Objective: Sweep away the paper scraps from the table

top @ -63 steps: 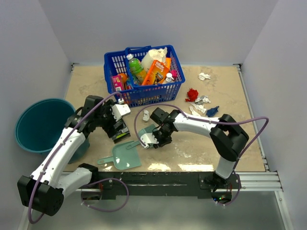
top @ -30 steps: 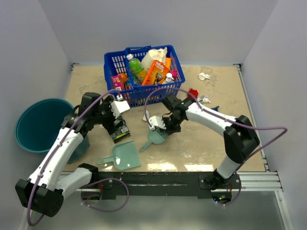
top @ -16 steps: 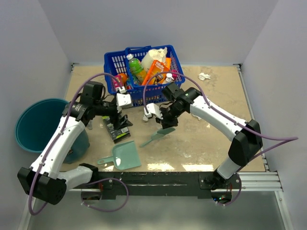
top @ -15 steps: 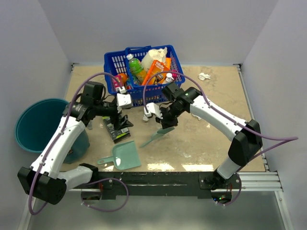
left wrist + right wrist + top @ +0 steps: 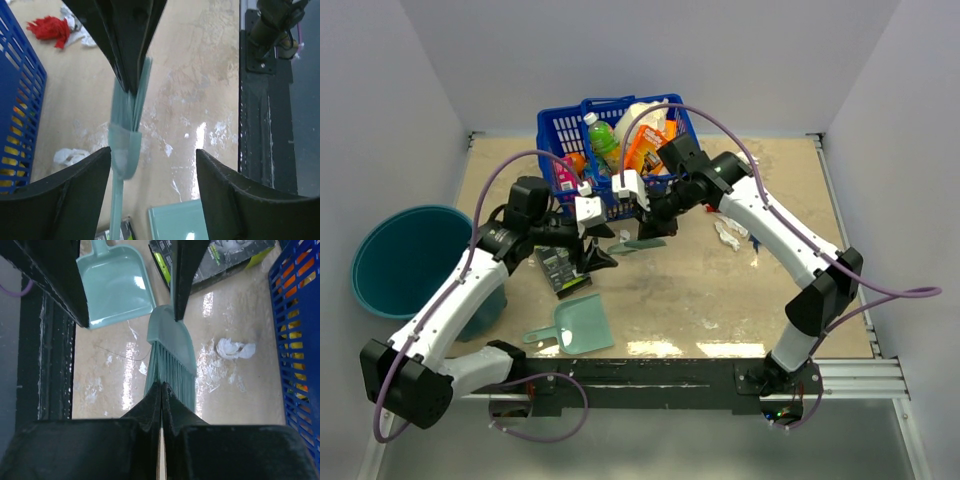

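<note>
My right gripper (image 5: 655, 224) is shut on the bristles of the mint-green brush (image 5: 638, 243) and holds it above the table (image 5: 720, 300), in front of the basket. The right wrist view shows the jaws pinched together on the bristles (image 5: 172, 375). My left gripper (image 5: 599, 247) is open, with its fingers on either side of the brush handle (image 5: 118, 200). Paper scraps show: a red wad (image 5: 50, 29), a white wad (image 5: 70, 156) near the basket, also in the right wrist view (image 5: 234, 348), and white shreds (image 5: 728, 236) to the right. The mint-green dustpan (image 5: 575, 325) lies near the front edge.
A blue basket (image 5: 620, 190) full of bottles and packets stands at the back, just behind both grippers. A flat black-and-green packet (image 5: 560, 268) lies beside the left gripper. A teal bucket (image 5: 405, 260) stands off the table's left edge.
My right arm has lifted the brush and carried it back and left toward the basket. My left gripper has swung right, off the packet, and now straddles the brush handle.
</note>
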You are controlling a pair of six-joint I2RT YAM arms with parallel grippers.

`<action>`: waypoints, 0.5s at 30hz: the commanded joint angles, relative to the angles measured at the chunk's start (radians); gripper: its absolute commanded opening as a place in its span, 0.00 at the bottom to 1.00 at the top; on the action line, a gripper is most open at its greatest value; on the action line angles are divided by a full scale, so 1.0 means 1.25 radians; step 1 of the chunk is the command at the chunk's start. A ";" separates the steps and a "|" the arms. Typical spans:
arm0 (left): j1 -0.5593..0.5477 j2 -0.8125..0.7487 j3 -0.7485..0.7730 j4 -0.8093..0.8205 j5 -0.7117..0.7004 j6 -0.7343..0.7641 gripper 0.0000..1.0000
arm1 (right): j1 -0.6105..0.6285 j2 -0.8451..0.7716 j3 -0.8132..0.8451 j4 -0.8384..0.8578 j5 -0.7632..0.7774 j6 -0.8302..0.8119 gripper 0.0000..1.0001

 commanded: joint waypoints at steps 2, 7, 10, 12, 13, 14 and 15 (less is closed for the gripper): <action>-0.006 0.015 0.028 0.142 0.010 -0.077 0.70 | 0.001 -0.004 0.067 0.031 -0.086 0.072 0.00; -0.006 0.031 0.038 0.123 0.023 -0.061 0.59 | 0.000 -0.005 0.103 0.036 -0.088 0.088 0.00; -0.006 0.043 0.042 0.115 0.026 -0.061 0.52 | 0.000 -0.002 0.109 0.048 -0.097 0.105 0.00; -0.006 0.053 0.049 0.116 0.026 -0.065 0.44 | 0.000 -0.001 0.106 0.059 -0.100 0.116 0.00; -0.006 0.058 0.054 0.117 0.026 -0.070 0.41 | 0.000 -0.001 0.104 0.061 -0.099 0.120 0.00; -0.006 0.063 0.067 0.118 0.029 -0.086 0.38 | 0.001 -0.002 0.096 0.065 -0.099 0.121 0.00; -0.006 0.075 0.073 0.122 0.033 -0.093 0.33 | 0.001 -0.004 0.092 0.069 -0.099 0.127 0.00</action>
